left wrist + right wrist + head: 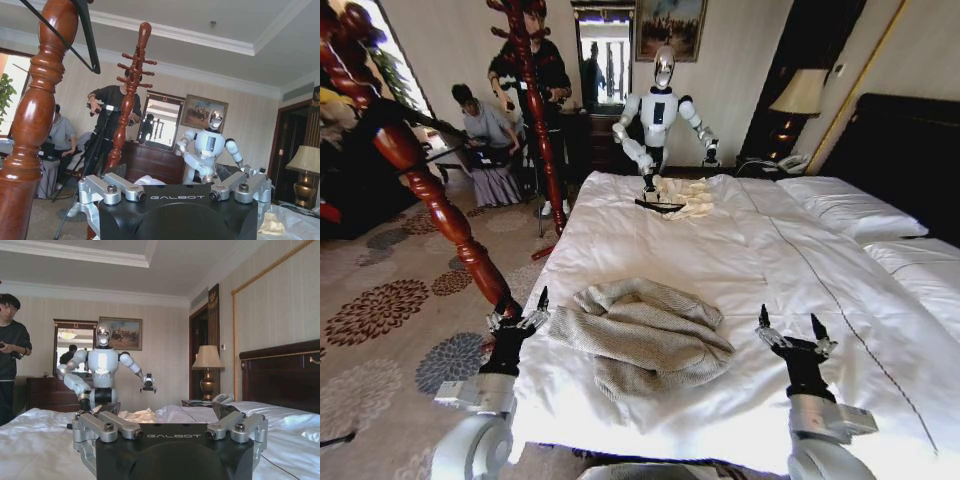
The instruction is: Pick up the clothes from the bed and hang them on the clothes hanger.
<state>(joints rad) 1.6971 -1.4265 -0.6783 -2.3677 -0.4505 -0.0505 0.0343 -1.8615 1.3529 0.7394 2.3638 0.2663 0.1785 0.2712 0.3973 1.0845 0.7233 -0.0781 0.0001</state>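
Two grippers poised at the near edge of the bed (740,250), neither touching anything. Left gripper (518,318) sits just off the bed's left side beside a turned wooden post (440,210), fingers apart and pointing up. Right gripper (795,340) hangs above the white duvet, fingers likewise spread and empty.

Jacket (645,335) lies crumpled in a heap on the duvet between the two grippers, nearer the left one, grey-beige knit with the collar and sleeves folded under so I cannot pick them out. Black hanger (82,37) shows in the left wrist view, hooked high by the wooden post.

Judgement: pick-up not yet begun; this is the approach stage. Next move calls for lowering a gripper onto the heap and pinching a fold, ideally near the collar, which first needs finding.

Another robot (660,110) stands at the far side of the bed over a cream garment (688,195).

Writing: "GALBOT" reads on both wrist housings.
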